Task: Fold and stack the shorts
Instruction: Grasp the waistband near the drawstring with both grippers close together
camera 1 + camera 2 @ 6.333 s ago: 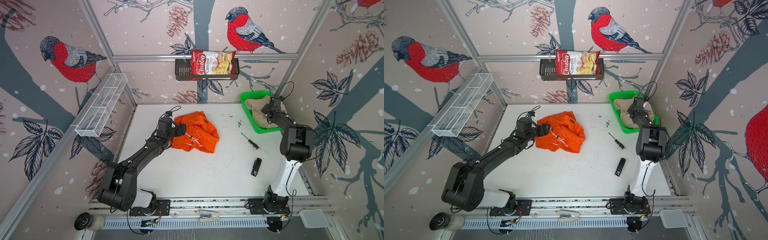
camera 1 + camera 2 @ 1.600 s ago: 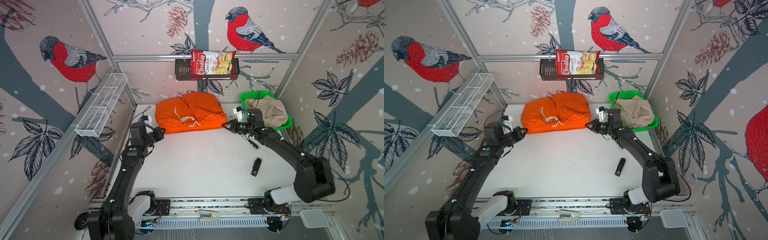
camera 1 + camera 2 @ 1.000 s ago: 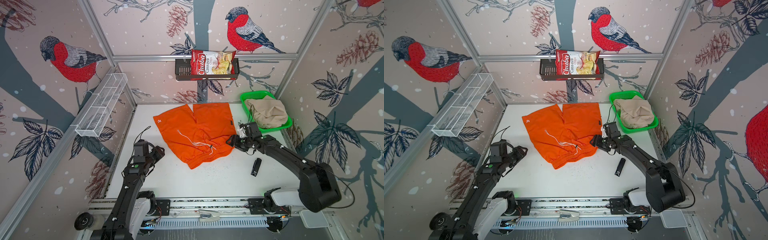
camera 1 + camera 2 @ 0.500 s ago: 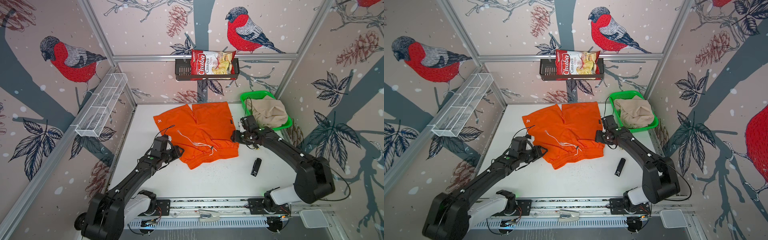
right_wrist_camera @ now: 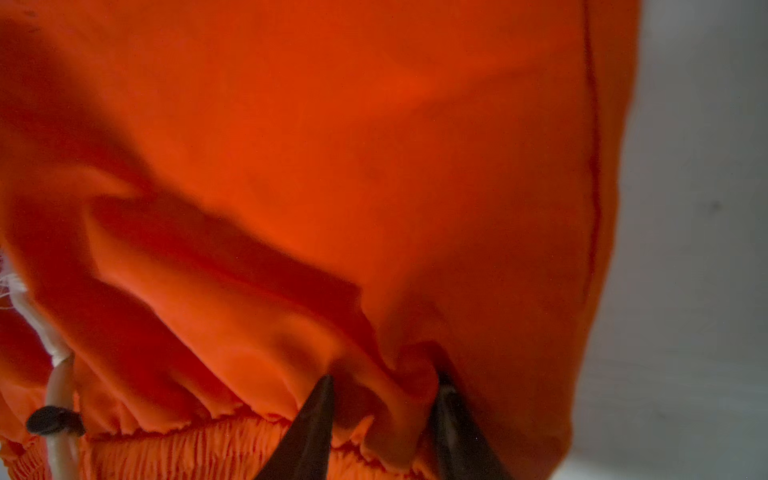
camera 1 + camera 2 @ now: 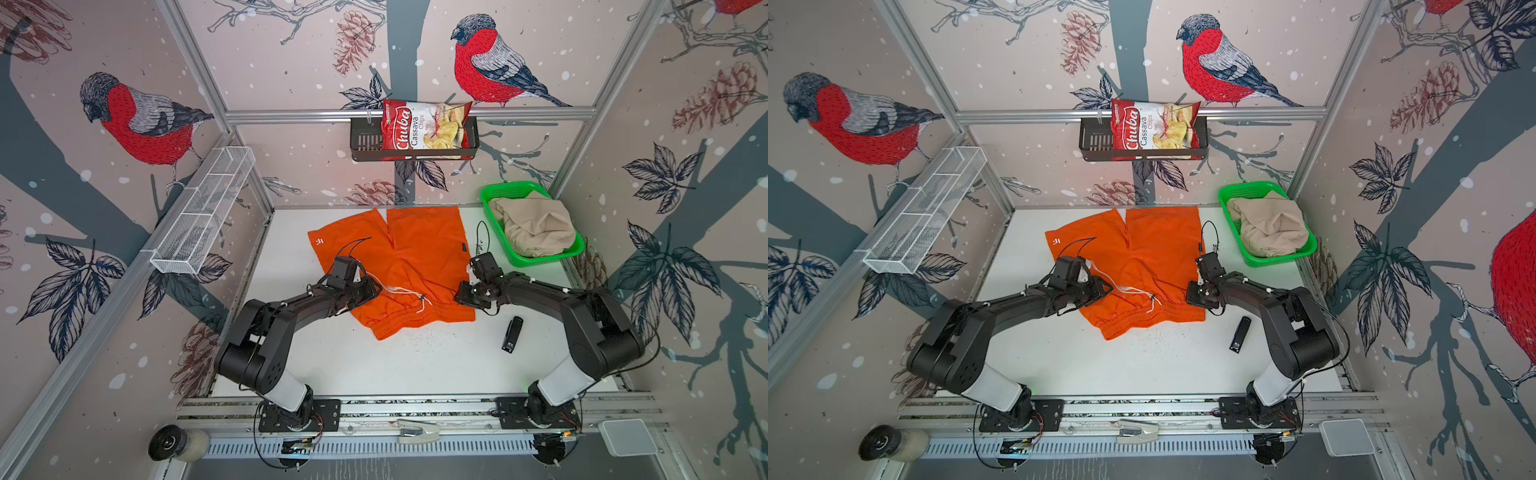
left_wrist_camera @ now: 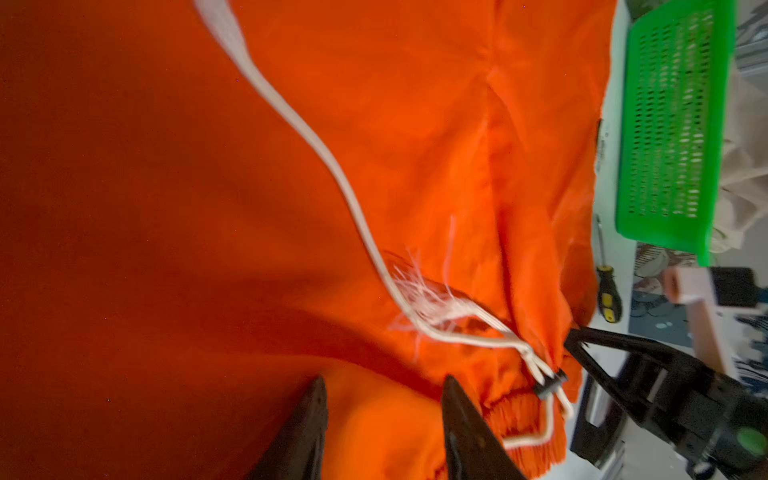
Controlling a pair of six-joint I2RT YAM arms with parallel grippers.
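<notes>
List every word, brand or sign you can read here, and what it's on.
"Chuba": on the red chips bag in the black wall rack.
"Cassava Chips": same bag.
Green patch at the bag's corner: too small to read.
White logo on the orange shorts: a mark, no letters.
Dark tag at the shorts' edge: too small to read.

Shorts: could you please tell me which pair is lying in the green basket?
The beige pair. It sits bunched up inside the basket at the back right, whereas the orange pair lies spread out on the table.
</notes>
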